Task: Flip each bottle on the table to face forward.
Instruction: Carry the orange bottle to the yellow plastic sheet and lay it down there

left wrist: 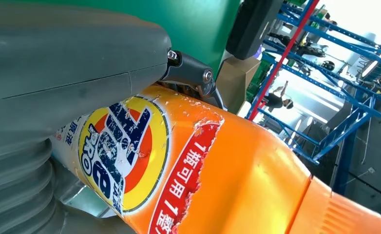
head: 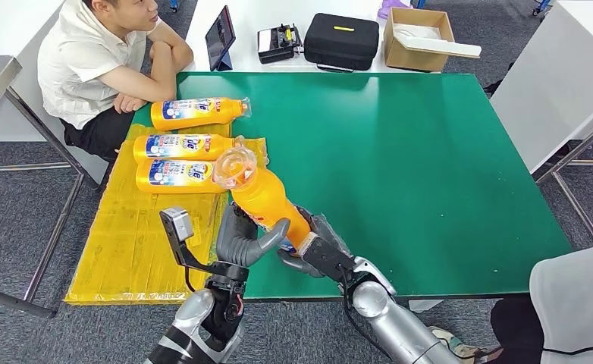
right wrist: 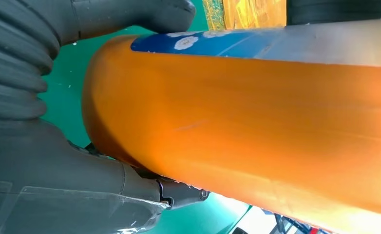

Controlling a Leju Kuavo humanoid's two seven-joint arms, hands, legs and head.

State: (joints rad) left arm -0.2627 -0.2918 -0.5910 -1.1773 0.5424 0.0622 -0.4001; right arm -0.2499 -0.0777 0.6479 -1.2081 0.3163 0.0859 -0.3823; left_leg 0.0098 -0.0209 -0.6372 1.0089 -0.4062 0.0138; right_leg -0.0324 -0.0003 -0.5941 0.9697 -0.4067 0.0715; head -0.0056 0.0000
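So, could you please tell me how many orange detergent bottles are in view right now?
4. Three lie side by side at the table's left: far bottle, middle bottle, near bottle. The held bottle is gripped by the left hand and right hand.

A green tabletop carries a yellow mat that covers its left edge from the near corner up toward the far one. Three orange bottles lie on their sides there, caps to the right: the near bottle and the middle bottle on the mat, the far bottle at the mat's far end.
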